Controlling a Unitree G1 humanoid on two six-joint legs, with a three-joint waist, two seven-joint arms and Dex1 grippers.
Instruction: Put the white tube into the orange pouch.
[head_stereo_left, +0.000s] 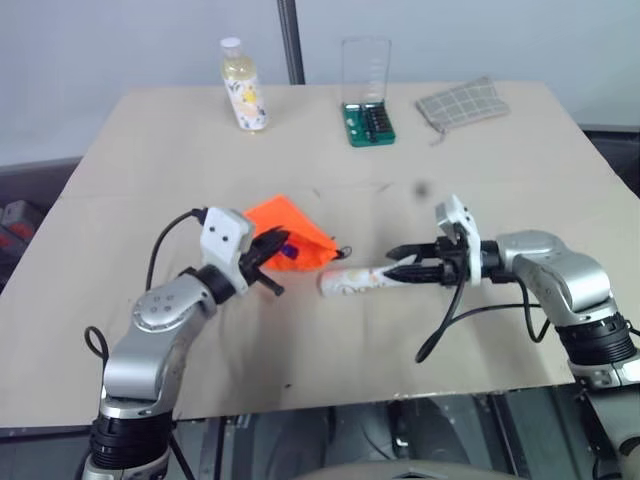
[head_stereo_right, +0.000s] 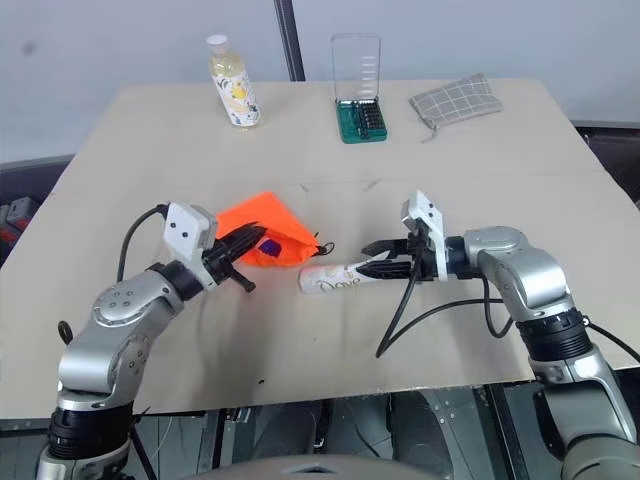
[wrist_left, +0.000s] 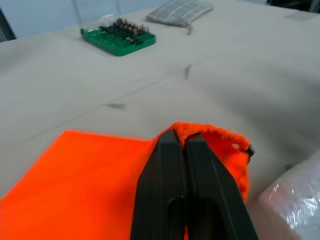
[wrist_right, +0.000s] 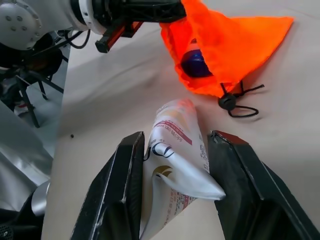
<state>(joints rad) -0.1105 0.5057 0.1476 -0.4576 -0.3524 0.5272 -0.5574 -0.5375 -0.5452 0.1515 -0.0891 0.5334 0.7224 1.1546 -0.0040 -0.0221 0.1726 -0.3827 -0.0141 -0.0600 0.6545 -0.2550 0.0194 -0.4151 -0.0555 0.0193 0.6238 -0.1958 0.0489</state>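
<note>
Orange pouch (wrist_right: 235, 40) matt woven cloth; white tube (wrist_right: 175, 165) glossy soft plastic, creased; tabletop (head_stereo_left: 480, 330) matt beige, smooth; end effector fingers (wrist_left: 172, 200) black matt plastic; arm shells brushed silver.

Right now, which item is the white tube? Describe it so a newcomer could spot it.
On the tan table, look in the front half, between the two arms. The white tube is clamped in the right gripper, its free end toward the orange pouch. Unlike the upright yellowish bottle at the back, it is soft, white and script-lettered.
</note>
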